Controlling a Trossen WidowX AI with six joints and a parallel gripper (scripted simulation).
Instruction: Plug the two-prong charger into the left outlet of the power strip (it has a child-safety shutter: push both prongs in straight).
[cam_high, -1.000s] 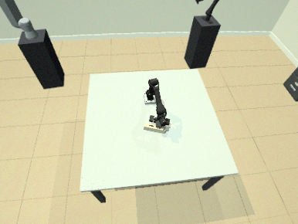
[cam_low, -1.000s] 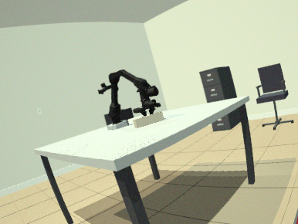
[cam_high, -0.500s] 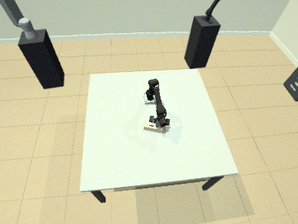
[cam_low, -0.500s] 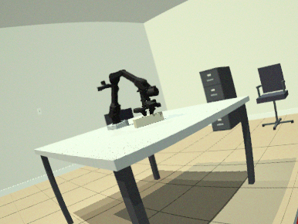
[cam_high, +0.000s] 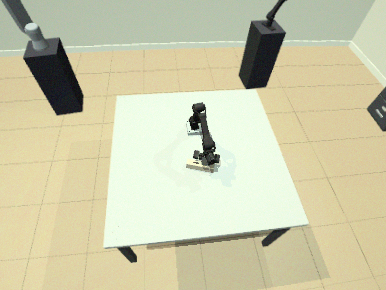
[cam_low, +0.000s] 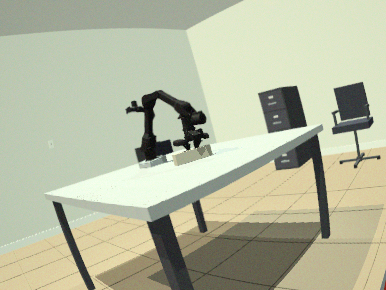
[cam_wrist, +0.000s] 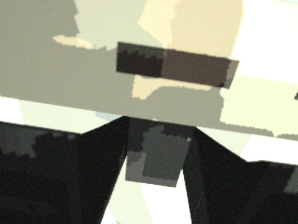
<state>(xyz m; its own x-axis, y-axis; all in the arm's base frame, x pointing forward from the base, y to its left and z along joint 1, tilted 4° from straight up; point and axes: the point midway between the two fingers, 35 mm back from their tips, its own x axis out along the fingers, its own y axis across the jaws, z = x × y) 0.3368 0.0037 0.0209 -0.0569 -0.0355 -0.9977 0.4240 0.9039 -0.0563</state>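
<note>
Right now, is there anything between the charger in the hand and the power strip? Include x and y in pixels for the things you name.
Nothing visible: the charger (cam_wrist: 159, 152), gripped in the hand (cam_high: 212, 161) (cam_low: 192, 146) (cam_wrist: 157, 123), reaches the near edge of the power strip (cam_high: 192, 165) (cam_low: 185, 158) (cam_wrist: 60, 75).

The arm's base (cam_high: 189, 133) (cam_low: 144, 165) stands on the table (cam_high: 150, 200) (cam_low: 105, 192), and the power strip (cam_high: 191, 165) (cam_low: 184, 158) (cam_wrist: 45, 75) lies in front of it on the same top. The tool (cam_high: 211, 163) (cam_low: 192, 148) (cam_wrist: 157, 123) is over the strip, toward its right end in the top view. The charger (cam_wrist: 156, 155) sits between the fingers, beside the strip's near edge in the wrist view; whether they touch is unclear. Behind the table, one pedestal (cam_high: 52, 75) stands left, another (cam_high: 259, 55) right. In the exterior view, a cabinet (cam_high: 381, 111) (cam_low: 291, 107) stands beyond the table, left of a chair (cam_low: 351, 105).
</note>
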